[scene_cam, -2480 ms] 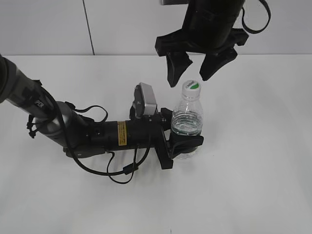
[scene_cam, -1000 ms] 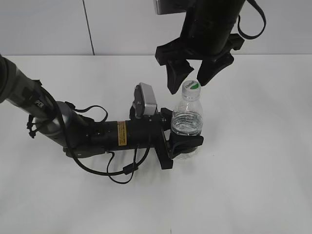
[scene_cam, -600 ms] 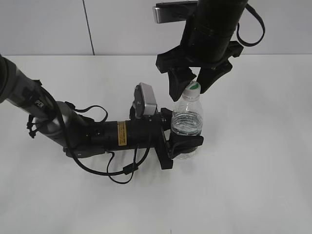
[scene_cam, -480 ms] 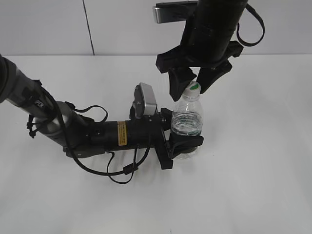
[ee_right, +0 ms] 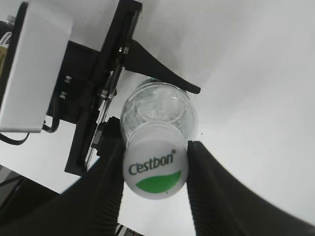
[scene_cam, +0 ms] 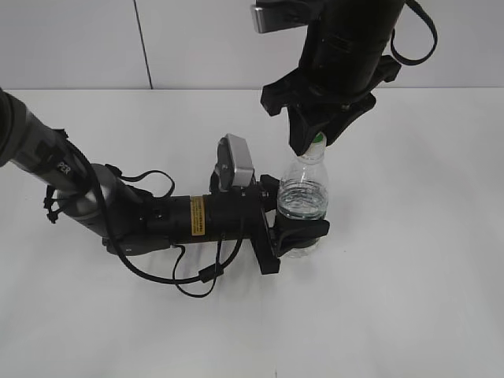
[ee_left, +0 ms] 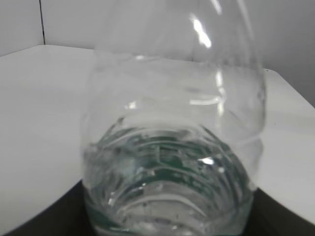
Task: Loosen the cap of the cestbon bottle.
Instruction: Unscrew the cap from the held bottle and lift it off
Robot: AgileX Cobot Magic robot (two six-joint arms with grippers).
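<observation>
Left claw [scene_cam: 303,228] pinches the cestbon bottle [scene_cam: 302,198] low at frame centre; right claw [ee_right: 155,172] fingers press the cap [ee_right: 155,168] sides. Cap seated, twist not yet done.

White table [scene_cam: 409,299]; cestbon bottle [scene_cam: 302,206] upright on it.

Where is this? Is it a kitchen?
Probably not a kitchen; it looks like a robot lab. There is a bare white table, a plain grey wall, and two black robot arms working on one water bottle.
</observation>
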